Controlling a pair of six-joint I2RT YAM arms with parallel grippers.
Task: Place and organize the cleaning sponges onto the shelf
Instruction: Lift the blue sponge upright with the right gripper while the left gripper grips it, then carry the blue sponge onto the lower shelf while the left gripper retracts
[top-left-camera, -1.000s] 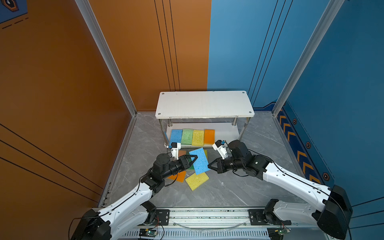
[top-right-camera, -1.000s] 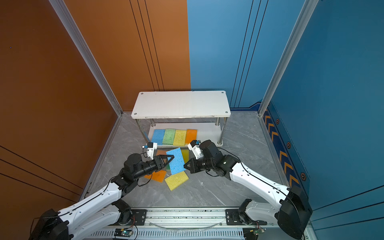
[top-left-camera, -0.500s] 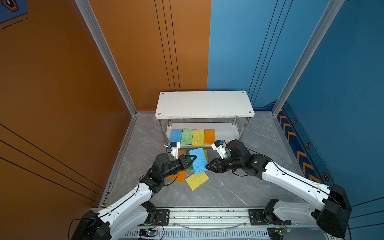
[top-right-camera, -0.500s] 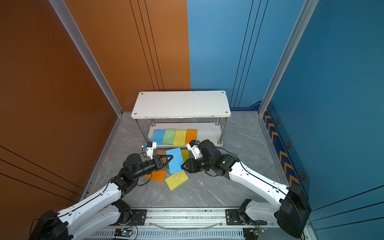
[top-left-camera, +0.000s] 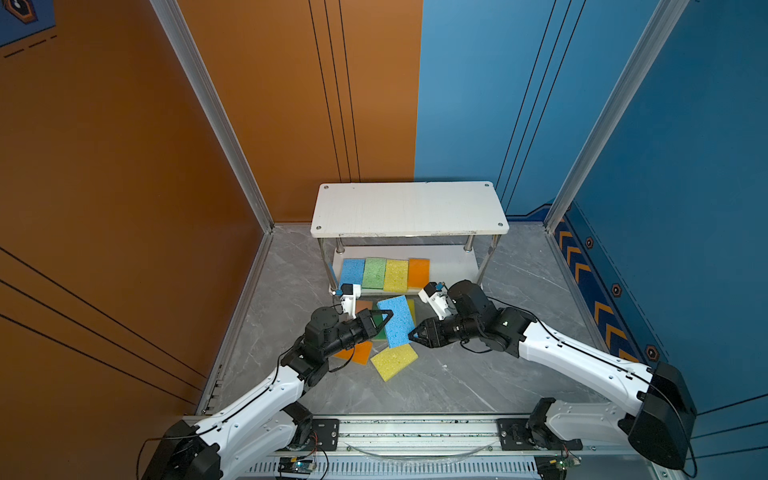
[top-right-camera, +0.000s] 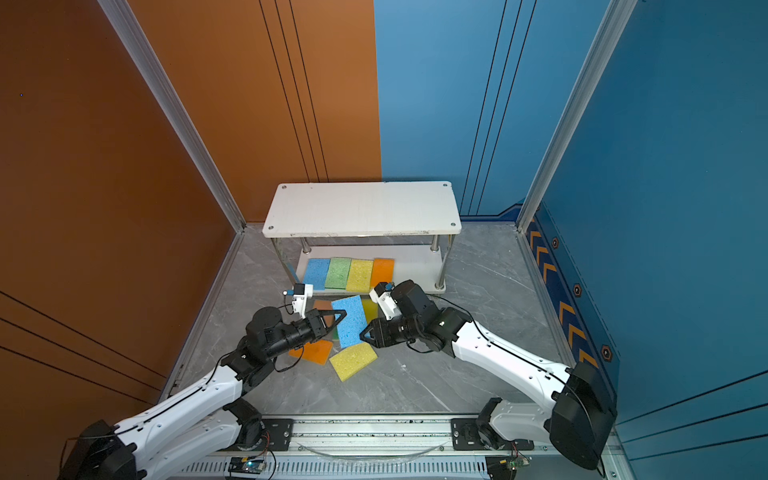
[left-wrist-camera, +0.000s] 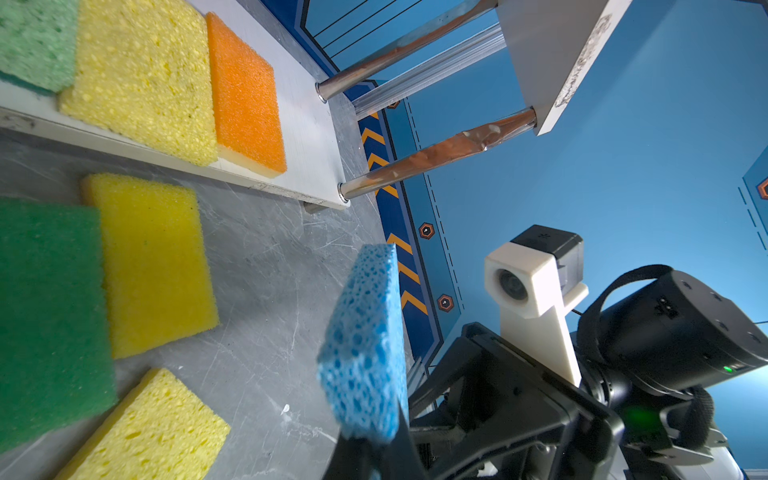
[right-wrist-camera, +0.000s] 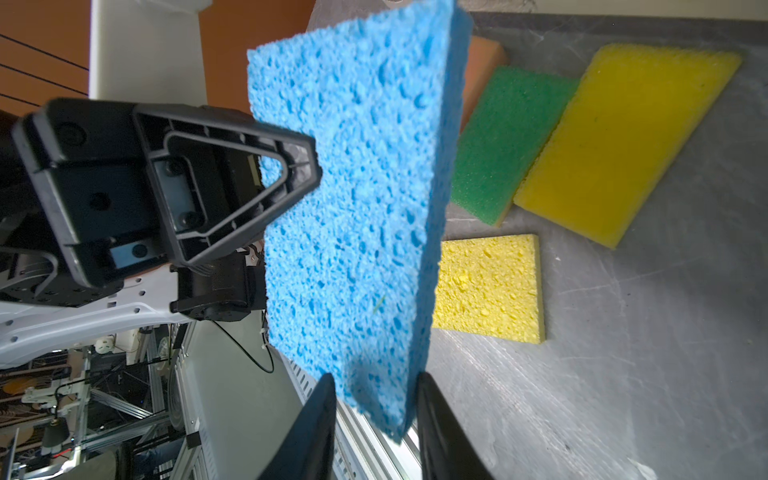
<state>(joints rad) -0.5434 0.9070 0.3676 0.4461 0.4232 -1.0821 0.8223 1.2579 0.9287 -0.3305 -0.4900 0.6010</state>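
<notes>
While raised before the shelf (top-left-camera: 409, 208), pinched along one side by the left gripper (top-left-camera: 386, 318), closed tight on the blue sponge (top-left-camera: 399, 322). Flanked at its near end by the right gripper (top-left-camera: 413, 333), jaws partly apart; cannot tell whether pressing.

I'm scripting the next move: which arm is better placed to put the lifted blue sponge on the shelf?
Right, probably: the left tool is shut on the blue sponge, held off the floor, but the right tool straddles its edge, jaws closing to take it over. The shelf has bare board beside the orange sponge.
</notes>
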